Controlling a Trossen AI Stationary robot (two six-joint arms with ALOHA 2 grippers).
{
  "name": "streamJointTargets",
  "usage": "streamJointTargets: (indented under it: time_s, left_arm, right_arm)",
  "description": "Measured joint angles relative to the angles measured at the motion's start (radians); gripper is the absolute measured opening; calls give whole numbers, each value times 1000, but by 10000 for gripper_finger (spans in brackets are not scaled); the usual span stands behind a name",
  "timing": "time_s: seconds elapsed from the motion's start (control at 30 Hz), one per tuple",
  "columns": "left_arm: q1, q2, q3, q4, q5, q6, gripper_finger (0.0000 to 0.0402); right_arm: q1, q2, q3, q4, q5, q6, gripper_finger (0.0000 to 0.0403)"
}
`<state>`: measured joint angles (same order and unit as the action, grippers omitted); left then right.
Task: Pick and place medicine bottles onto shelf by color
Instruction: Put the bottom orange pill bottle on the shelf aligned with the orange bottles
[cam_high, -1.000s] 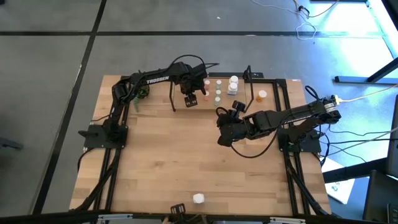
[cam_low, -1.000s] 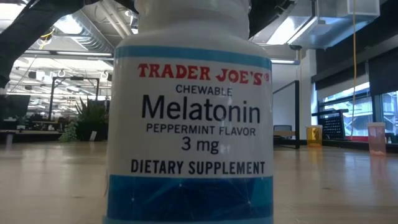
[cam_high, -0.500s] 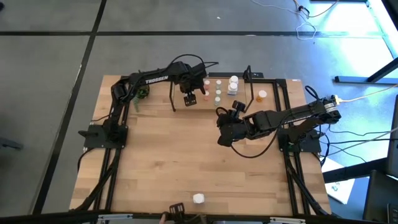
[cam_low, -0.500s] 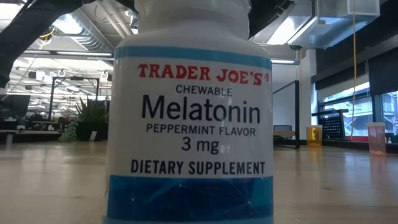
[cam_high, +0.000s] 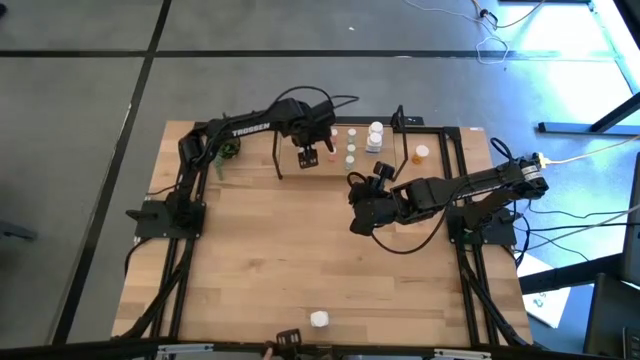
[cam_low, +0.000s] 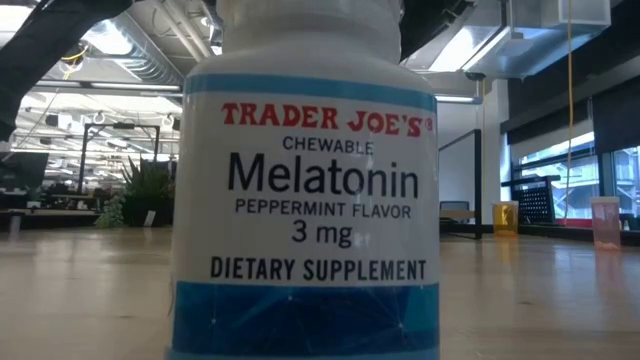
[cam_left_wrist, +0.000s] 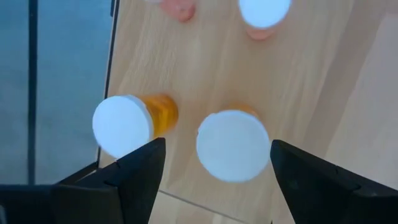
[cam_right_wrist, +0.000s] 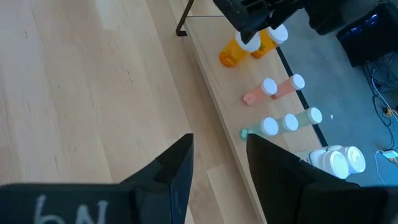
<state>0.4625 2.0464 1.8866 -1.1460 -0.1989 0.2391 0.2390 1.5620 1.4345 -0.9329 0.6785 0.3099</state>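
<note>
Two orange bottles (cam_left_wrist: 233, 144) sit under my left gripper (cam_high: 309, 155), one of them right between its spread fingers (cam_left_wrist: 134, 177), which touch neither; nothing is held. I judge this to be the release step: an orange bottle is down on the shelf (cam_high: 340, 170) beside its twin, and the jaws stand apart around its white cap. My next move should be a straight lift clear of both caps, without clipping the neighbour just beside it, then a reach for another bottle.

From above, my left arm stretches across the far side of the table, wrist bent down over the shelf's left end. To its right on the board stand pink bottles (cam_right_wrist: 281, 87), pale green bottles (cam_right_wrist: 289, 122) and white bottles (cam_right_wrist: 339, 160), grouped by colour. An orange bottle (cam_high: 422, 153) waits off the shelf at the far right, and a white melatonin bottle (cam_low: 305, 180) stands alone at the near edge.

My right gripper (cam_high: 362, 200) hovers over bare tabletop near the middle, fingers (cam_right_wrist: 171, 168) narrowly parted and empty, arm folded low from the right.
</note>
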Motion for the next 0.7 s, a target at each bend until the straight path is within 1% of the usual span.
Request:
streamJointTargets:
  time_s: [0.17, 0.4, 0.57, 0.7]
  left_arm:
    - [-32, -1, 34, -53, -30, -22, 284]
    - [-102, -1, 41, -150, -19, -101, 284]
    - [-164, -1, 40, -157, -17, -84, 284]
    - [-180, -1, 40, -157, 1, -55, 284]
  right_arm:
    - [0, 0, 0, 0, 0, 0, 152]
    - [0, 0, 0, 0, 0, -1, 152]
    - [0, 0, 0, 1, 0, -1, 152]
    - [0, 0, 0, 1, 0, 0, 152]
